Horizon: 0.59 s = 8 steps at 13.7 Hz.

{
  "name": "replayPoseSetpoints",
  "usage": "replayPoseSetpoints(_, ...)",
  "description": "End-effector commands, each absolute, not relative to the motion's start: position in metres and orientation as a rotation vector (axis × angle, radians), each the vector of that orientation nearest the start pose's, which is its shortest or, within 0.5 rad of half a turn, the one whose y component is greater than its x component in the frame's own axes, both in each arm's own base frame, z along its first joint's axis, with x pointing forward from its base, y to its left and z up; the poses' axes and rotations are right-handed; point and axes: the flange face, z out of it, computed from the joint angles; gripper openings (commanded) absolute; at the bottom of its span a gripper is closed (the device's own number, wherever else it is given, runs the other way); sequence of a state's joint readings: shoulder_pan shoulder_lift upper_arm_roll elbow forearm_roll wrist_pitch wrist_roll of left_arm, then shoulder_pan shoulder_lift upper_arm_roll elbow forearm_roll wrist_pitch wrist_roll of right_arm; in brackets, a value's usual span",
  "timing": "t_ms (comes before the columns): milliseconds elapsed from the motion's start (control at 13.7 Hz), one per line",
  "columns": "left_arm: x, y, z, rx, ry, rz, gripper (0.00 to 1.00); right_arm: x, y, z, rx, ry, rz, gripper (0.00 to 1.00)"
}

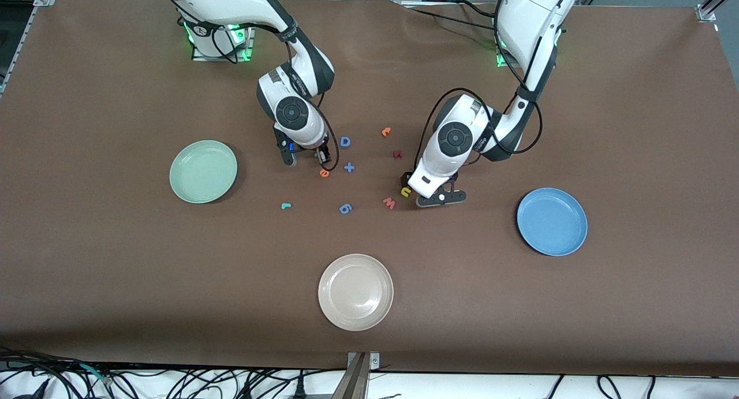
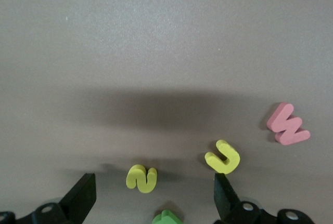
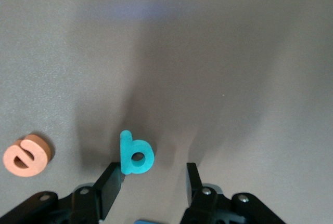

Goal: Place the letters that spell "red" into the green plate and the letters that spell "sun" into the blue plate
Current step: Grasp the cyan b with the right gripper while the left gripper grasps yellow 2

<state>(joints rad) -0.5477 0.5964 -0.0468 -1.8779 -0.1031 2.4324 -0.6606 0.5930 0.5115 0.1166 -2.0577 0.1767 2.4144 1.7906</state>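
My right gripper (image 1: 306, 156) is low over the table between the green plate (image 1: 203, 171) and the blue D. Its jaws stand apart, and the teal "d" (image 3: 135, 154) lies at the tip of one finger (image 3: 109, 185), off the gap's middle. The orange "e" (image 3: 27, 155) (image 1: 324, 172) lies beside it. The teal "r" (image 1: 285, 205) lies nearer the front camera. My left gripper (image 2: 152, 195) (image 1: 421, 190) is open and low over the yellow "s" (image 2: 141, 178), with the green "n" (image 2: 167, 217) between its fingers too. The yellow "u" (image 2: 223, 157) (image 1: 406, 191) lies just ahead of one fingertip. The blue plate (image 1: 552, 221) holds nothing.
A beige plate (image 1: 355, 291) lies near the front edge. Loose letters lie between the arms: a blue D (image 1: 345, 141), a blue plus (image 1: 349, 168), a blue 6 (image 1: 345, 208), a pink W (image 1: 389, 202), a dark red letter (image 1: 397, 154) and an orange one (image 1: 386, 131).
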Motion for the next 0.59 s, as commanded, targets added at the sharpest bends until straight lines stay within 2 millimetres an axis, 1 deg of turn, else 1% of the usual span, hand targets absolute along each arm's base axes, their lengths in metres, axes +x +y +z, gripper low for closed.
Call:
replayPoseSetpoints(0,0.515,-0.346,0.194,-3.162,-0.163,0.087,0.97,0.428,0.369,0.17,-2.633,1.862,0.34,0.55)
replayPoseSetpoints(146,0.512,-0.344,0.189,-3.149,-0.099,0.058,0.97,0.428,0.365,0.168,-2.627,1.874,0.334,0.55)
replayPoseSetpoints(293,0.512,-0.341,0.188,-3.148,-0.059,0.058,0.97,0.434,0.349,0.167,-2.612,1.897,0.295,0.56)
replayPoseSetpoints(366,0.513,-0.341,0.188,-3.149,-0.056,0.058,0.97,0.433,0.346,0.166,-2.602,1.893,0.28,0.56)
replayPoseSetpoints(439,0.512,-0.341,0.187,-3.148,-0.054,0.06,0.95,0.431,0.343,0.166,-2.58,1.889,0.256,0.56)
replayPoseSetpoints(513,0.511,-0.342,0.186,-3.148,-0.052,0.062,0.91,0.425,0.339,0.163,-2.561,1.879,0.232,0.56)
